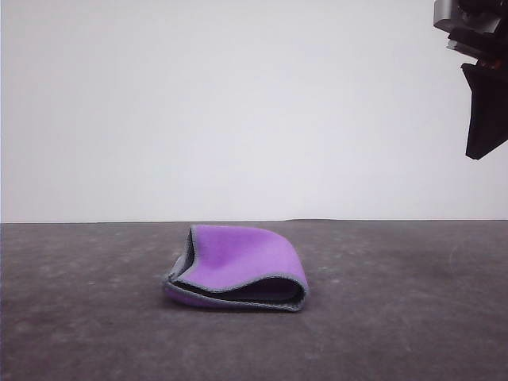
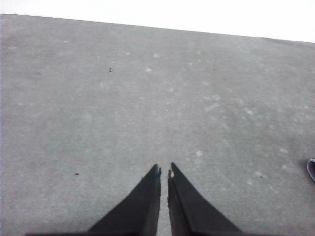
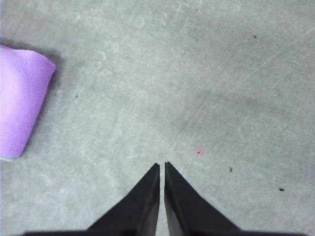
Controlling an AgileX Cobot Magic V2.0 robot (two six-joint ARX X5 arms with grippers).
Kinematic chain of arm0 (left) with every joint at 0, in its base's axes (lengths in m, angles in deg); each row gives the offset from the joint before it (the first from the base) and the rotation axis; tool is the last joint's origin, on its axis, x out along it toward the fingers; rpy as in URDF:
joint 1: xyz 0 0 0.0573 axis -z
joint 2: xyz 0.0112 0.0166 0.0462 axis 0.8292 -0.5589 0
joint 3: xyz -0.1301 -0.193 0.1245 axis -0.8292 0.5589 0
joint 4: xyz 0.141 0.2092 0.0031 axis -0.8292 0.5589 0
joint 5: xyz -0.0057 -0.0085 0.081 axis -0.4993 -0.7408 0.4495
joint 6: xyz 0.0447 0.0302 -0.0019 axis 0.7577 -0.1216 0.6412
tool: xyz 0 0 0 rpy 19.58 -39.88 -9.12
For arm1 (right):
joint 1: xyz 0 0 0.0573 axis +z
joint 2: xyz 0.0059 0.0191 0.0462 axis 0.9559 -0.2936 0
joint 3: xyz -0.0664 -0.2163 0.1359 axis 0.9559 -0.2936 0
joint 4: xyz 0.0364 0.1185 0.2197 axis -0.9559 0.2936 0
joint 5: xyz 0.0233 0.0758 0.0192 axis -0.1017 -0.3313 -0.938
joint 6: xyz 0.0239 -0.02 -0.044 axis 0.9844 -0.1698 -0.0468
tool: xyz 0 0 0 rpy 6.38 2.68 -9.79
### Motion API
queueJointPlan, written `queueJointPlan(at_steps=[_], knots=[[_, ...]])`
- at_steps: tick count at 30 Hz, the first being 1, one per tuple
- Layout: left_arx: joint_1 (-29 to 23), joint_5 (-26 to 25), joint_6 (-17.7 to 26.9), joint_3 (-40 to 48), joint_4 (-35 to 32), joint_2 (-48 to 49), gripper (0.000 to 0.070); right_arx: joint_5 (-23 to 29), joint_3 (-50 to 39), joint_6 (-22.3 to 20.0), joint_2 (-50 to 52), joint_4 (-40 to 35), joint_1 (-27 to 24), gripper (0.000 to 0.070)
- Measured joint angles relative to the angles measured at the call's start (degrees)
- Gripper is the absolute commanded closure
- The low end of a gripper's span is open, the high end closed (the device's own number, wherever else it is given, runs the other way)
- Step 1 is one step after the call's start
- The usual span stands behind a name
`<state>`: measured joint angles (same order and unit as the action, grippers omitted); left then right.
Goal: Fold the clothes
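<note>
We judge the small soft purple cloth with grey stitched edge [image 1: 238, 270], lying folded mid-bench, light and floppy, best pinched at its edge; both grippers [image 2: 164, 169] [image 3: 162, 164] hang closed, empty.

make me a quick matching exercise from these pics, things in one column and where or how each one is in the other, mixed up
Things:
1. cloth
2. right gripper
3. left gripper
4. table

States:
a. dark grey, speckled surface
b. folded over, purple face out
c. shut, raised at the upper right of the front view
d. shut over bare table, a dark edge at its view's right border

Pairs: 1-b, 2-c, 3-d, 4-a
</note>
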<state>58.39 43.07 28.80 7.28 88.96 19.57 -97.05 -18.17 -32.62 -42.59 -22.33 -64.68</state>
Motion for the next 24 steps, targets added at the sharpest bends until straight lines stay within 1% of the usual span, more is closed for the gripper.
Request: queueJointPlan(at_steps=[7, 12, 24], knots=[[-1.1, 1.1, -0.3, 2.2, 0.0, 4.9, 0.0684, 0.0, 0.0, 0.0, 0.0, 0.0, 0.0, 0.0690], [-1.1, 1.1, -1.3, 5.3, -1.3, 7.9, 0.0684, 0.0, 0.0, 0.0, 0.0, 0.0, 0.0, 0.0689], [-1.1, 1.2, -2.0, 5.9, -2.1, 8.3, 0.0684, 0.0, 0.0, 0.0, 0.0, 0.0, 0.0, 0.0690]])
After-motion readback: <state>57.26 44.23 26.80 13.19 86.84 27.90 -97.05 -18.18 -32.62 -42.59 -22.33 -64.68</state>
